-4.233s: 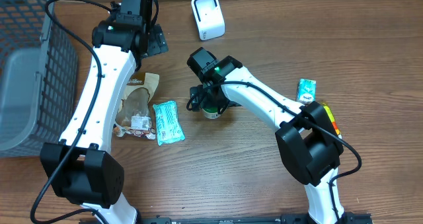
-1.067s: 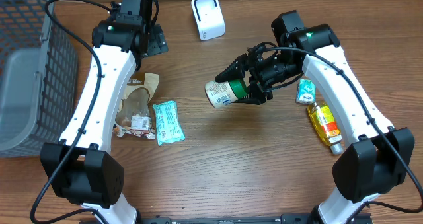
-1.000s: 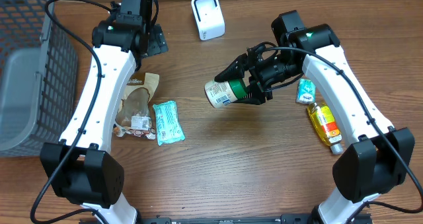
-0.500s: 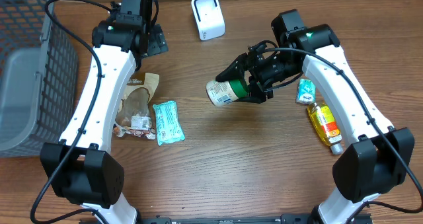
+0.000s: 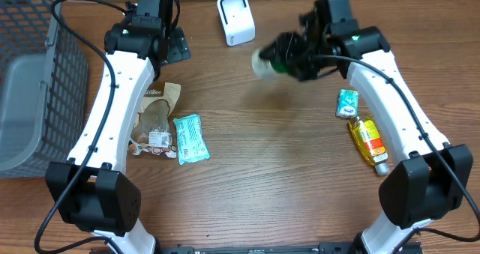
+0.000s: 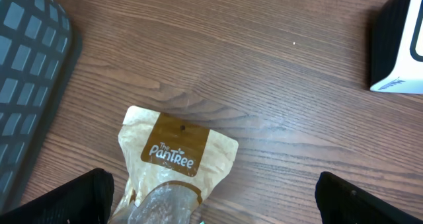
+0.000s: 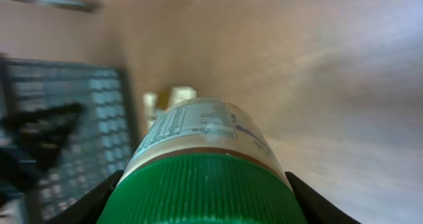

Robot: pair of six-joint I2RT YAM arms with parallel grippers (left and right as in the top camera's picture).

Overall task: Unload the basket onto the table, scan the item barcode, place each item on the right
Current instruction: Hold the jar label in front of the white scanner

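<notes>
Left edge of the table: a grey mesh basket sits here, running out of the overhead view.
Table: brown wood grain, carrying everything else.
Left gripper: near the back edge, fingers spread wide with nothing between them, hanging over bare wood above the snack pouch.
Right gripper: near the back edge, just right of the scanner, clamped on the green-lidded jar at its lid end.
Scanner: a white unit standing at the back edge, between the two grippers.
Snack pouch: brown and cream, printed "The PanTree", lying flat left of centre beside the left arm.
Green-lidded jar: lifted off the table, lying sideways, its pale printed label pointing toward the scanner; blurred in the overhead view.
Teal packet: flat, touching the snack pouch's right side.
Yellow bottle: lying on its side near the right edge.
Small teal pack: just beside the bottle's back end.
</notes>
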